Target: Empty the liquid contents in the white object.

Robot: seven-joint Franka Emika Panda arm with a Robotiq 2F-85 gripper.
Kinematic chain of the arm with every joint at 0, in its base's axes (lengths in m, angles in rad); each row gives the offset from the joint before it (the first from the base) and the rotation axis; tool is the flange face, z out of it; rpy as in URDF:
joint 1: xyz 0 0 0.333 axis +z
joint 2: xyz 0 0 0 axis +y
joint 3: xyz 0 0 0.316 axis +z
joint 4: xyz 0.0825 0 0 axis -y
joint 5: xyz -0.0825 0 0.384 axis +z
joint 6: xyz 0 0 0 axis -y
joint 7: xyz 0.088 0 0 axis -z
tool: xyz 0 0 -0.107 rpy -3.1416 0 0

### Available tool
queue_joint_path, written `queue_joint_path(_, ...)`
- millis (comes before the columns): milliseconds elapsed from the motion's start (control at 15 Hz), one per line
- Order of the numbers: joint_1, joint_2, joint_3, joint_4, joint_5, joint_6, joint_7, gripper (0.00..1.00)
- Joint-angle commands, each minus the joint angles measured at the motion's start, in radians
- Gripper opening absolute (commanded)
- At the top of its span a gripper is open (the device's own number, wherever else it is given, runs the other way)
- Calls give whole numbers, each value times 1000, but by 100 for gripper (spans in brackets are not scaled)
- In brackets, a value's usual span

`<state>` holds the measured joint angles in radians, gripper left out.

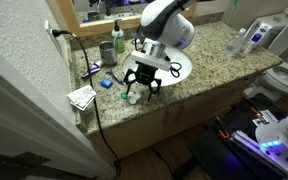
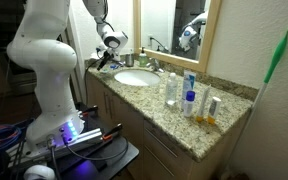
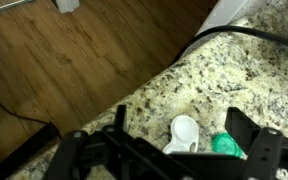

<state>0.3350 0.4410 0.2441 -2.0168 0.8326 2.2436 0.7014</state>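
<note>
My gripper [image 3: 177, 116] hangs over the near edge of a speckled granite counter [image 3: 249, 70]. Its two dark fingers [image 3: 121, 118] are spread wide and grip nothing. I read that spread as a setup for a grasp. The white object [image 3: 184, 131], a tiny round plastic container, sits on the stone between the fingers, and as far as I can tell neither finger touches it. Its mouth faces up toward the wrist camera. The inside looks plain white, and I cannot tell whether any liquid is in it.

Just to its right lies a small green round piece [image 3: 224, 147], near enough to the right finger that a closing jaw could nudge it. A black cable [image 3: 234, 35] crosses the counter at the far right of the wrist view. To the left, past the counter's edge, is wooden floor [image 3: 64, 60].

In an exterior view the arm [image 1: 169, 30] comes down in front of the white oval sink [image 1: 184, 68], and the gripper is low over the counter just left of the basin. Farther left stand a grey metal cup [image 1: 106, 50] and a bottle [image 1: 119, 38]; I cannot see what either holds. Some papers [image 1: 81, 97] lie at the near left corner.

In an exterior view, a cluster of bottles [image 2: 189, 98] stands well apart from the gripper, beyond the sink. With the sink so near, I judge it the sensible place to tip the container out once it is gripped.
</note>
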Motion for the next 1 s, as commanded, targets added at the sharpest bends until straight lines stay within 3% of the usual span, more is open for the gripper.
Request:
queue_joint_path(0,20,32,-13,9,-9,27,18,100)
queue_joint_path(933,10,72,-12,19,11,58,-24,100)
